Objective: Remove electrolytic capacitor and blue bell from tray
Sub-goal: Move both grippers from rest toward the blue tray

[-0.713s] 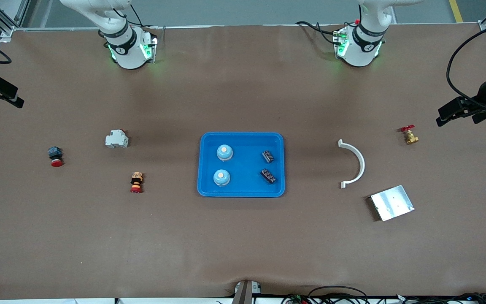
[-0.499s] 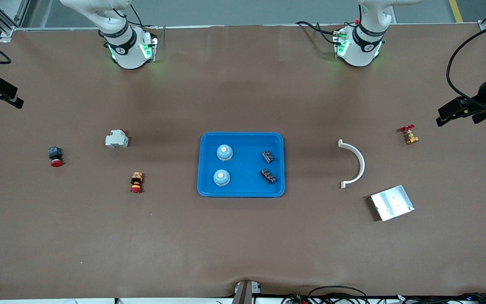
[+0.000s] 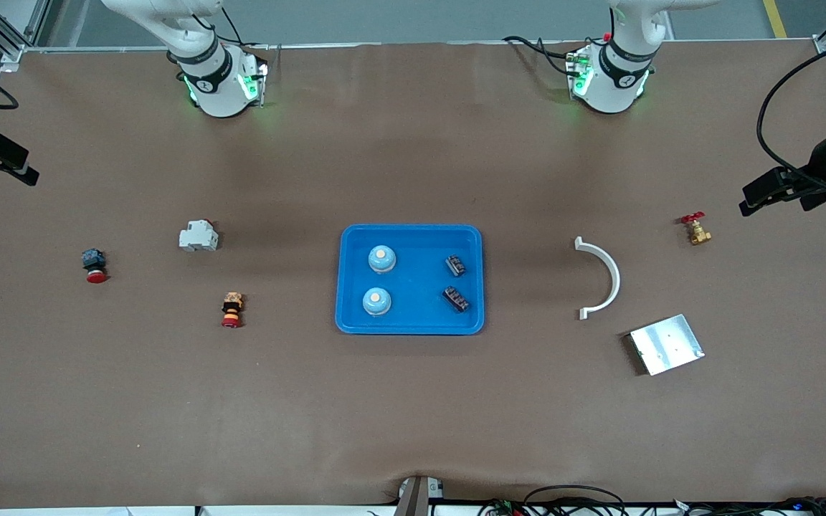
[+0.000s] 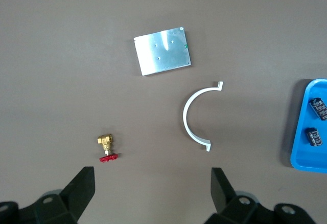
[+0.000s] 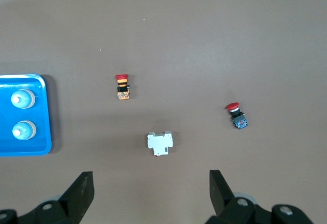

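— Bells (image 3: 378,280) from the front?
— Two sit in the blue tray (image 3: 411,234) mid-table, two capacitors (image 3: 455,282) beside them toward the left arm's end. Both grippers hang high at the table's ends, well apart from the tray.

— Left wrist?
— Left gripper (image 4: 152,185) spread wide, empty, over a brass valve (image 4: 107,148), a white arc (image 4: 196,115) and a metal plate (image 4: 162,51).

— Right wrist?
— Right gripper (image 5: 151,184) spread wide, empty, over a white breaker (image 5: 160,142) and two red push buttons (image 5: 122,86).
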`<state>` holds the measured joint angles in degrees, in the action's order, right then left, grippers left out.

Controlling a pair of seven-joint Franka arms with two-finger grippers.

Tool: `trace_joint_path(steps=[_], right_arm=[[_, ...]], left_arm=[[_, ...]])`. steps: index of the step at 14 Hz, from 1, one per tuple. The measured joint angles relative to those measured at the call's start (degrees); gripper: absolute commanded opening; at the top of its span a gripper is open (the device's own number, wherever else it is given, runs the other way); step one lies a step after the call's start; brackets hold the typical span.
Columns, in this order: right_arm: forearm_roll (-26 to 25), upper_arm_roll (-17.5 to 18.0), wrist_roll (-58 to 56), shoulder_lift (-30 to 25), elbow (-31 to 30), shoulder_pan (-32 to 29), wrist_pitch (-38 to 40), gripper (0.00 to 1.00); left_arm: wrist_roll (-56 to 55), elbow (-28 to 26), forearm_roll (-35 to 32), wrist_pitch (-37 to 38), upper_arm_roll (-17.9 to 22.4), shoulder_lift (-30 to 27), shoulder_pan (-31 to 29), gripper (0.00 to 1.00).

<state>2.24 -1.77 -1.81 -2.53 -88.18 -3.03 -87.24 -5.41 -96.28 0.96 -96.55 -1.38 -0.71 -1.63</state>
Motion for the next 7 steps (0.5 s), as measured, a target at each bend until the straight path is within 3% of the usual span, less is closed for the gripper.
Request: trace_joint_path(steps=[4,7], right_arm=[[0.05,0.04,0.0,0.0,-2.65,0.0,-2.61,1.0],[1.46,0.09,0.0,0.06,-7.73,0.0,-6.89,1.0]], left_arm=[[-3.38,-0.06,5.41,0.1,-0.12,1.77,0.17,1.0],[-12.94,-0.14,5.83,1.06,-1.67,2.53,1.92,1.0]])
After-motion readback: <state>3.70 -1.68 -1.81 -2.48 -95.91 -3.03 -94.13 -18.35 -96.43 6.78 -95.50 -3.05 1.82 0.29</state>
